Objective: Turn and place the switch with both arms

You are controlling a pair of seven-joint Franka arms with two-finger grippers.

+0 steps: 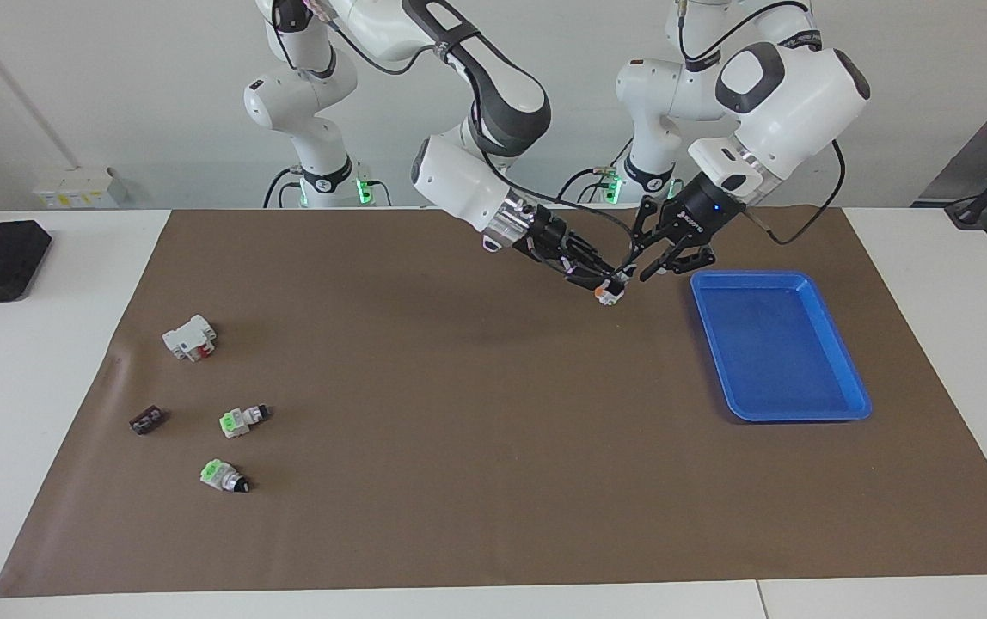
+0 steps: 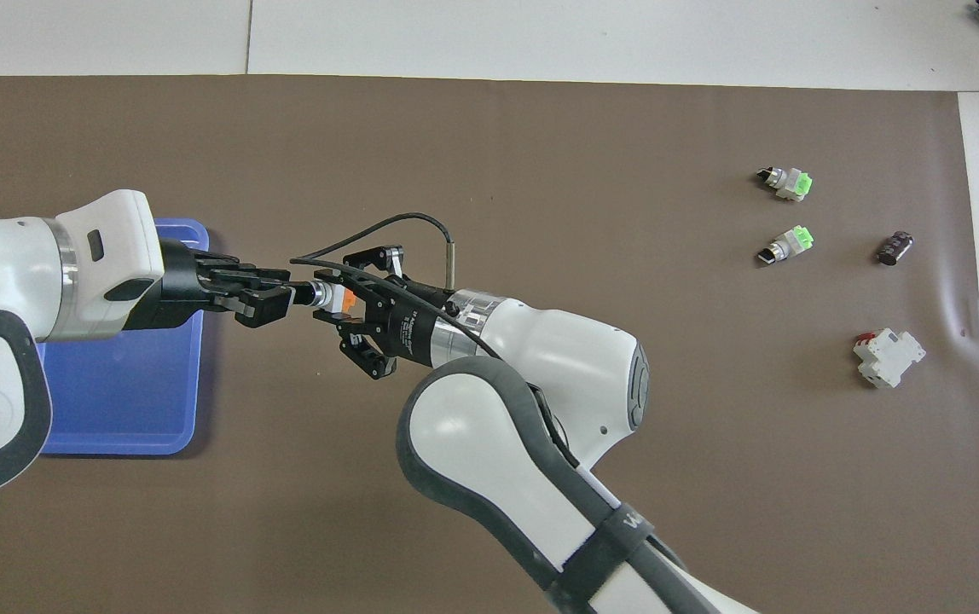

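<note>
Beside one tray (image 1: 837, 404), one switch (image 1: 608, 293)

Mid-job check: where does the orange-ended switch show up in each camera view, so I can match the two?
Facing view: the switch is in the upper middle, held up between the right gripper and the left gripper, beside the blue tray.
Overhead view: the switch is at centre-left, between the same two grippers.
Shared landmark: the blue tray at the left arm's end of the table.
</note>
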